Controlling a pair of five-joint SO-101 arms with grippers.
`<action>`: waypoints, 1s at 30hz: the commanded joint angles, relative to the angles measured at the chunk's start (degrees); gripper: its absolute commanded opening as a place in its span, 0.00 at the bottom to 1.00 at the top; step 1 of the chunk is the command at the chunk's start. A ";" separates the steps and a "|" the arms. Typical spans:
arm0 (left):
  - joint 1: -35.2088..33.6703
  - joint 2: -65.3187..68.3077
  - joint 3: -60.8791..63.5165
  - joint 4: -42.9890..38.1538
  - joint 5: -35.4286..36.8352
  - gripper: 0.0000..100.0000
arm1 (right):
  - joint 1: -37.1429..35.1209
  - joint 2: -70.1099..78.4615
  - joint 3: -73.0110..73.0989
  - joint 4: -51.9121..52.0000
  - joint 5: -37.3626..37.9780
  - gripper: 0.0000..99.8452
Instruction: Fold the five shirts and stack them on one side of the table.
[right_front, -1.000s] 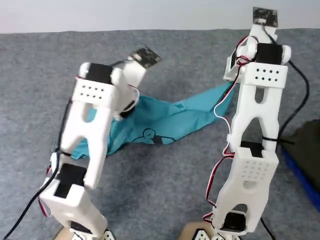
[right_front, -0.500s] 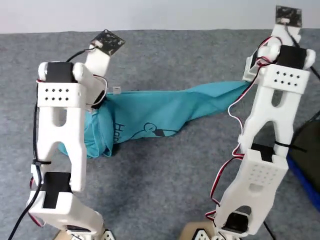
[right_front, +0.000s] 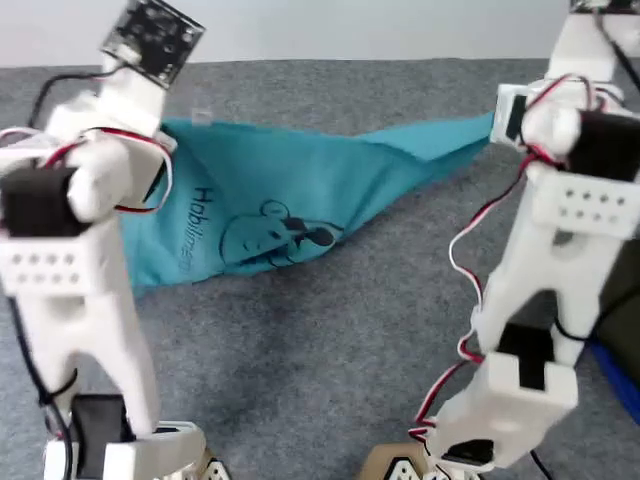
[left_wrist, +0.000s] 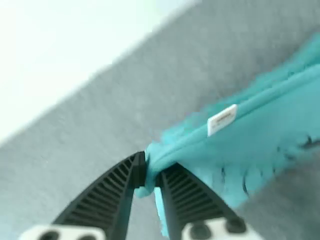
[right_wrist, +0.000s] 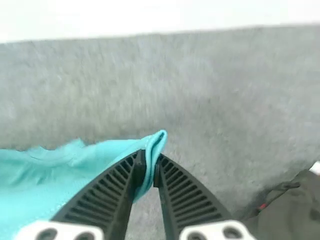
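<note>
A teal shirt (right_front: 290, 195) with a dark print hangs stretched between the two arms above the grey table (right_front: 330, 340). In the left wrist view my left gripper (left_wrist: 150, 172) is shut on one bunched corner of the teal shirt (left_wrist: 260, 135), close to its white label (left_wrist: 221, 119). My right gripper (right_wrist: 148, 167) is shut on the opposite corner of the shirt (right_wrist: 75, 160). In the high view the left arm (right_front: 80, 230) holds the shirt's left end and the right arm (right_front: 570, 170) its right tip.
A dark garment (right_wrist: 290, 210) lies on the table at the right, with a blue edge (right_front: 615, 370) beside it in the high view. A white wall (right_front: 350, 25) borders the table's far side. Bare grey table stretches in front of the shirt.
Both arms have risen and moved apart, the left one leftward and the right one rightward. The teal shirt has been pulled from a crumpled bunch into a wide spread sheet.
</note>
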 joint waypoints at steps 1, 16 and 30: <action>-0.62 -3.96 -6.02 -2.37 -0.70 0.02 | -0.22 -8.31 -2.99 1.36 0.97 0.01; -0.26 -17.23 -10.68 -2.64 -0.44 0.02 | -0.22 -30.64 -2.99 -8.66 12.22 0.01; -0.62 -30.51 -10.15 -0.53 -0.35 0.02 | 0.57 -45.49 -2.99 -8.84 24.62 0.01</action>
